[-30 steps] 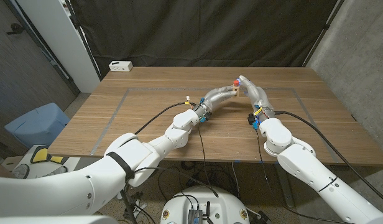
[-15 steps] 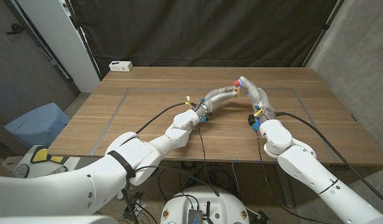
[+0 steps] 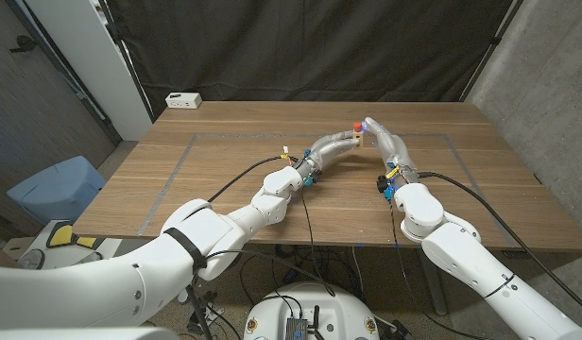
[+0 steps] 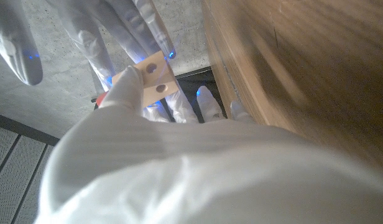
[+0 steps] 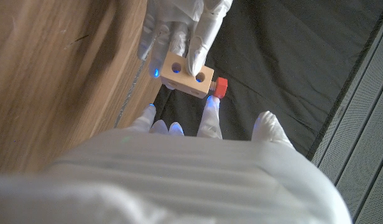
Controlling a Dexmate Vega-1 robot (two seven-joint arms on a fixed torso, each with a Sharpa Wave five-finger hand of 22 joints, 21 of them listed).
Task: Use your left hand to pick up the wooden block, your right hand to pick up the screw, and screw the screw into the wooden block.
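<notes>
With the wooden block (image 5: 186, 74) gripped in the left hand (image 3: 331, 147) above the table's (image 3: 225, 179) middle and the red screw (image 5: 220, 88) pinched by the right hand (image 3: 385, 142), the block's best kept steady while the screw's turned straight.

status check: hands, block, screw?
Left hand holds wooden block above the table. Right hand at the red screw, seated in block's end. Nothing in the way.

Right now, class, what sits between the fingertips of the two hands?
The wooden block, gripped by the left hand, with the red screw at its side by the right hand, seen in the right wrist view.
</notes>
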